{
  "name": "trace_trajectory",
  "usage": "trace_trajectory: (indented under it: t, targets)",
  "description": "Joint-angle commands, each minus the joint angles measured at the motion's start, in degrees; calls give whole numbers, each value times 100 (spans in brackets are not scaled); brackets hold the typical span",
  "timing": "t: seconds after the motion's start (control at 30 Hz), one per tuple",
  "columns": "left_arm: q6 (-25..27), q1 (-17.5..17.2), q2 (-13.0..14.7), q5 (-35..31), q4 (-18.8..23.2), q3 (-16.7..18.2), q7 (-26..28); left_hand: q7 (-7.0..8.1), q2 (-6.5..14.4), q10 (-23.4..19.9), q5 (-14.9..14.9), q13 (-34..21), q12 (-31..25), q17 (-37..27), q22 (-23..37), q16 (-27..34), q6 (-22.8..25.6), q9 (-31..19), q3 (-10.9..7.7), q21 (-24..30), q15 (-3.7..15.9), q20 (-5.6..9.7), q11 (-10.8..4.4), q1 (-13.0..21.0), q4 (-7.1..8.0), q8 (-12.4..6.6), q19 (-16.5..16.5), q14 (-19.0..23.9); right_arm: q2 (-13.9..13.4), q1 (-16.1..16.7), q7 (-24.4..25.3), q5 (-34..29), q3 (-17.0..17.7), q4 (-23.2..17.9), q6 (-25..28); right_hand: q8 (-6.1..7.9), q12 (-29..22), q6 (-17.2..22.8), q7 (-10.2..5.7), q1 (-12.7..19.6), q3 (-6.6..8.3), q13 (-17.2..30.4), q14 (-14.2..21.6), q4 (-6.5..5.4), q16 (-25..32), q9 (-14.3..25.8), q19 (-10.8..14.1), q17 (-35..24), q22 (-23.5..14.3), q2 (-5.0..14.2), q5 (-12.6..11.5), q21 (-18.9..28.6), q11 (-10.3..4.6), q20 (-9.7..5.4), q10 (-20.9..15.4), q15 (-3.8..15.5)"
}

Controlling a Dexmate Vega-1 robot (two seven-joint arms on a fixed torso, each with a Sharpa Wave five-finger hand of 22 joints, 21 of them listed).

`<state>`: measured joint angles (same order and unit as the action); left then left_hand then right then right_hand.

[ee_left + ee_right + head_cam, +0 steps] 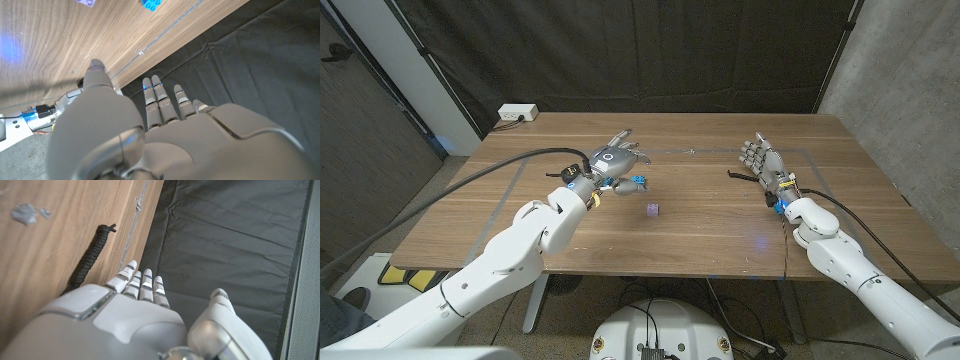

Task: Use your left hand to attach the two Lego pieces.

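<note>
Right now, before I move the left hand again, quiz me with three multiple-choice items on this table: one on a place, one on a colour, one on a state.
1. Where does the blue Lego piece lie?
A. Next to the left hand
B. Next to the right hand
C. At the near table edge

2. What colour is the loose Lego piece near the table's middle?
A. Red
B. Purple
C. Yellow

3. How do the two Lego pieces stand to each other?
A. Attached
B. Stacked loosely
C. Apart on the table

Answers: 1 A, the head view shows the blue piece just beside the left hand's fingers. 2 B, it reads purple in the head view. 3 C, bare wood shows between them.
</note>
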<state>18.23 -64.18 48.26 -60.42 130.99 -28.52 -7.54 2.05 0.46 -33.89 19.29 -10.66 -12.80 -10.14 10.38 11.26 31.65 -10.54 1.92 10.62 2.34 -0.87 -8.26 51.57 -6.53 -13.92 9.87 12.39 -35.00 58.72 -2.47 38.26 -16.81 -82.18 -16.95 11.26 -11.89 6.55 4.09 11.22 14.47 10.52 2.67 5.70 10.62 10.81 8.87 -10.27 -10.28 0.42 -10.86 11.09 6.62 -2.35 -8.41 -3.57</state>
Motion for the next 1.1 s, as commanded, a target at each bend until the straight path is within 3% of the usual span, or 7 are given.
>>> trace_trajectory:
  t: [0.03,0.23,0.5,0.67,0.8,1.07,1.1]
  targets:
    - [312,208,-389,-606,229,-234,-1263,-74,-1,-30,18,-16,12,-16,-1,50,6,-32,-39,35,184,-78,300,119,-59,45,270,65,-19,155,34,62,35,-51,-37,17,-33,6,5,46,0,24,-26,19,-3,9,15,-11,-9,22,21,11,-1,13,-38,-62]
    - [318,255,-503,-69,209,-110,-1646,-174,43,-9,4,-20,38,-20,0,50,-40,-35,-62,67,149,-131,367,178,-66,84,211,99,-31,191,25,64,18,-82,-23,15,-31,4,3,44,-6,25,-27,20,-3,10,7,-12,-9,24,24,9,-3,18,-29,-70]
    - [437,342,-540,-254,211,-270,-1920,-272,84,30,-21,-24,64,-20,1,31,-112,-38,-84,96,137,-191,381,240,-74,130,139,103,-90,281,70,42,36,-214,-18,14,-29,7,0,43,-13,27,-28,23,-2,10,0,-13,-9,25,27,8,6,24,-21,-69]
    - [467,339,-577,-393,187,-351,-1955,-268,107,32,-40,-27,69,-19,2,14,-165,-40,-96,95,77,-234,375,273,-77,158,139,83,-125,316,101,28,49,-285,-8,13,-28,6,-5,43,-16,27,-29,25,-2,11,-2,-13,-9,28,28,9,2,27,-15,-70]
    - [502,338,-632,-488,139,-407,-1971,-250,121,34,-60,-31,74,-17,3,0,-191,-42,-104,98,192,-242,354,302,-80,175,129,65,-133,336,117,29,59,-312,-12,12,-31,5,-5,44,-18,28,-29,26,-2,11,-2,-14,-10,29,29,10,6,29,-22,-73]
    - [568,399,-816,-554,-114,-529,-1994,-245,133,57,-86,-35,84,-13,3,-21,-206,-44,-110,110,240,-238,365,333,-84,186,93,37,-171,379,144,42,71,-342,43,11,-34,7,-6,45,-24,29,-29,30,-2,12,-2,-14,-10,30,30,12,5,34,-25,-75]
    - [558,427,-833,-515,-154,-537,-2018,-179,139,56,-99,-35,84,-12,4,-18,-213,-45,-112,118,288,-219,346,346,-84,191,69,57,-175,376,138,42,68,-336,50,11,-35,7,-6,46,-25,29,-28,31,-1,12,-2,-14,-10,31,30,12,5,35,-27,-77]
